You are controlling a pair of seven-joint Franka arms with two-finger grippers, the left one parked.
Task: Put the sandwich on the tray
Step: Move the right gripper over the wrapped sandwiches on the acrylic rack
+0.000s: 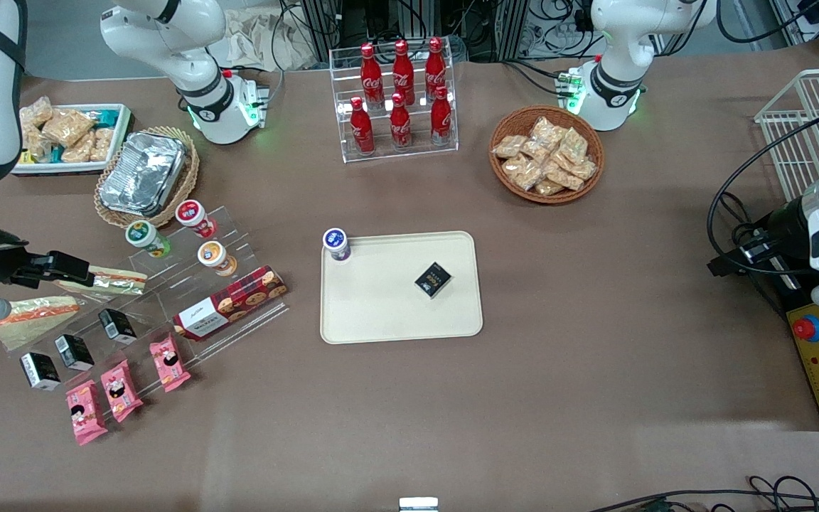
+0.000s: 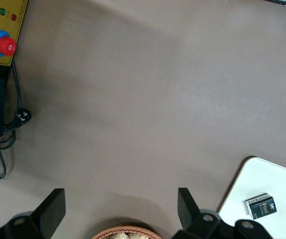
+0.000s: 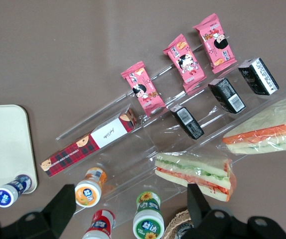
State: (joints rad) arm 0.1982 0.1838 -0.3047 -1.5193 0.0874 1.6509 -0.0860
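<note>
The step in hand looks like the approach. The pincer point(image 3: 128, 209) hangs with fingers spread wide, empty, above the clear stepped rack point(image 1: 168, 306) at the working arm's end of the tabletop point(image 1: 559, 370). The sandwich point(image 3: 265, 134), orange-striped, lies on the rack, beside the red-striped sandwich point(image 3: 195, 172). The tray point(image 1: 381, 313) sits mid-table, well apart, carrying a small black box point(image 1: 434, 279) and a cup point(image 1: 336, 244).

Next, I judge, the pincer must shift over the orange sandwich, descend and close gently on the soft wrap.

The wrist view shows both wedges plainly; the front view hides just the end of one under the gripper, and alone shows the whole tray.
</note>
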